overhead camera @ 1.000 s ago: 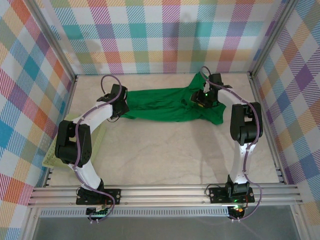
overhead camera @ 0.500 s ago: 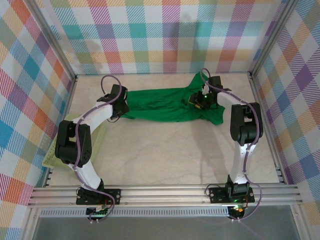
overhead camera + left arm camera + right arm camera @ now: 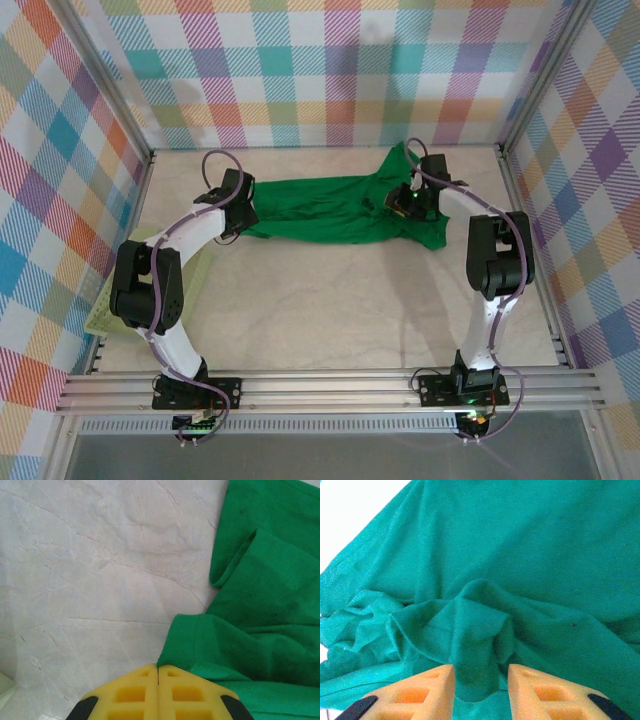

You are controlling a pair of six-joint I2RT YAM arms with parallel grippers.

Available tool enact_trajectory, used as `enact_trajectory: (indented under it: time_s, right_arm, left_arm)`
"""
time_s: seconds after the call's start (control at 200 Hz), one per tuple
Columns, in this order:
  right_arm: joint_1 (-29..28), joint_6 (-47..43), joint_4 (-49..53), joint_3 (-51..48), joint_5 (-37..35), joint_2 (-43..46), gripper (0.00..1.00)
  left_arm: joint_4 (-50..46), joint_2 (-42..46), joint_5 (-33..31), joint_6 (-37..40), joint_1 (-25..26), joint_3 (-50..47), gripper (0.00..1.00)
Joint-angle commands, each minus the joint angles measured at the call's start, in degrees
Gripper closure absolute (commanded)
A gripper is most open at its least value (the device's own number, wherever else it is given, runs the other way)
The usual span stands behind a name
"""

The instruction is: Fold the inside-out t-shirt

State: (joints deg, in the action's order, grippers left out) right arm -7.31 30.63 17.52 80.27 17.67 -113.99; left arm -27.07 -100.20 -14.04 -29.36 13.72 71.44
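Note:
The inside-out t-shirt (image 3: 320, 210) is bright green and lies spread and wrinkled across the far part of the table. Its left edge (image 3: 260, 605) lies on the pale tabletop with a folded-over hem. My left gripper (image 3: 243, 218) sits at that left edge, and in the left wrist view its yellow jaws (image 3: 158, 667) are shut, pinching the corner of the cloth. My right gripper (image 3: 402, 204) is over the shirt's right part. In the right wrist view it (image 3: 480, 672) stands open, its orange fingers (image 3: 437, 682) straddling a raised fold of the cloth (image 3: 477, 630).
A pale yellow-green mesh basket (image 3: 105, 315) lies at the table's left edge behind the left arm. Metal frame posts and checked walls close in the table. Bare tabletop (image 3: 330, 300) stretches between the shirt and the arm bases.
The right gripper's jaws have narrowed around the fold of cloth, and the right arm has shifted slightly to the right and nearer the arm bases. The left arm has not moved.

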Motion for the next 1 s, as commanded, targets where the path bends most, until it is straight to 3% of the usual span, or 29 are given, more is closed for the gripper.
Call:
enact_trajectory:
  time_s: [0.0, 0.305, 0.745, 0.885, 0.995]
  right_arm:
    - [0.4, 1.8, -1.6, -0.5, 0.0, 0.4, 0.65]
    - [0.1, 2.2, -2.7, 2.9, 4.9, -4.7, 0.59]
    - [-0.9, 0.8, 1.0, 5.0, 0.9, -4.8, 0.73]
    - [-1.1, 0.6, 1.3, 3.9, 0.9, -3.1, 0.62]
    - [-1.1, 2.0, 1.0, 3.4, 2.2, -3.2, 0.61]
  left_arm:
    - [-1.1, 1.9, -0.3, -0.5, -0.5, -0.6, 1.0]
    - [-1.0, 1.7, 0.0, -0.5, -0.5, -0.5, 1.0]
    - [-1.1, 1.7, -0.2, -0.6, -0.5, -0.4, 1.0]
    - [-1.1, 1.7, -0.2, -0.5, -0.5, -0.4, 1.0]
    - [-1.0, 1.8, -0.1, -0.6, -0.5, -0.5, 1.0]
